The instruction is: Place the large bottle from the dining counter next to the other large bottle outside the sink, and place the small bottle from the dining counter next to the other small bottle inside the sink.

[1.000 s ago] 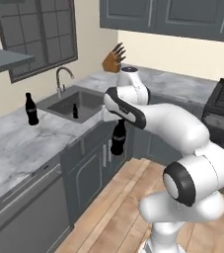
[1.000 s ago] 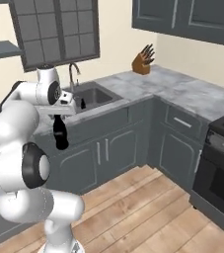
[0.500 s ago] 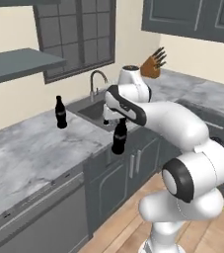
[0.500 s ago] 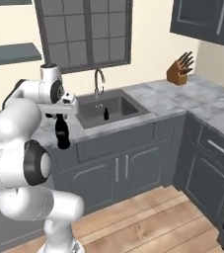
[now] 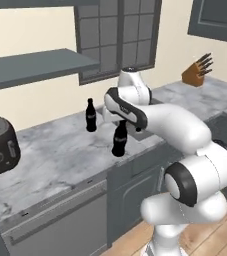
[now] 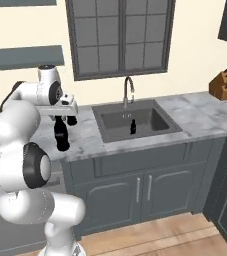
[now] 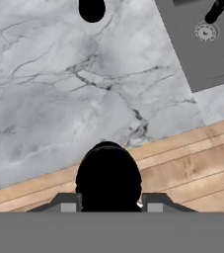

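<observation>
Two large bottles in play: carried large bottle (image 5: 119, 141) clamped by its neck in narrowly parted jaws of gripper (image 5: 121, 121), hanging upright, long axis vertical, at the worktop's front edge. Other large bottle (image 5: 90, 115) standing further back on the worktop, toward the wall, left of the sink (image 6: 135, 121). Dark glossy bottles; grey-veined marble worktop (image 7: 59, 89); small bottle (image 6: 132, 126) inside the dark metal basin.

The worktop (image 5: 60, 150) is grey-white marbled stone, smooth with dark veins. The sink (image 6: 135, 120) looks like matt dark grey metal, its tap (image 6: 128, 89) shiny metal. Both large bottles (image 5: 120, 140) (image 5: 90, 115) are glossy black. The floor (image 6: 185, 240) is warm wooden planking.
</observation>
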You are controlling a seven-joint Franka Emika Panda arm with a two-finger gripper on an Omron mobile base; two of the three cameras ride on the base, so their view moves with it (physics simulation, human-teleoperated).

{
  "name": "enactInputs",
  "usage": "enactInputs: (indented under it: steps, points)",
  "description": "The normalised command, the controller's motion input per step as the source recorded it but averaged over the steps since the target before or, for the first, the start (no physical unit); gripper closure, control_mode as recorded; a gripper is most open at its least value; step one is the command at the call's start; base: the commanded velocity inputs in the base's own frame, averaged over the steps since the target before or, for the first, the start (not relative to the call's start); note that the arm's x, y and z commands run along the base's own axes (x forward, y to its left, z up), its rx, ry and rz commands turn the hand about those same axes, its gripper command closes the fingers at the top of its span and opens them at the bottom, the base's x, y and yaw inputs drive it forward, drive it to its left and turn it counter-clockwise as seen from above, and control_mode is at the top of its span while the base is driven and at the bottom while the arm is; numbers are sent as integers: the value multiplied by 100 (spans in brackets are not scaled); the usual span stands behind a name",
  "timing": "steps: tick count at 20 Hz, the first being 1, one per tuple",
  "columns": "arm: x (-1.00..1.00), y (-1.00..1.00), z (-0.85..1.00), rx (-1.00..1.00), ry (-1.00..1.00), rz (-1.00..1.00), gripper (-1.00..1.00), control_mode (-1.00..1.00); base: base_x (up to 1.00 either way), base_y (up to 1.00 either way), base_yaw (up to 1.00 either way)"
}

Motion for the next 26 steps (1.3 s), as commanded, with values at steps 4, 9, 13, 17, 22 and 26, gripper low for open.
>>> enactInputs:
  steps: [4,9,13,17,22,26]
  points:
    - [0,0,0,0,0,0,100,100,58,-49,29]
    - [0,0,0,0,0,0,100,100,42,-47,28]
    - [0,0,0,0,0,0,100,100,61,-7,19]
    - [0,0,0,0,0,0,100,100,67,20,1]
    - [0,0,0,0,0,0,100,100,30,-5,2]
    - [0,0,0,0,0,0,100,100,0,0,0]
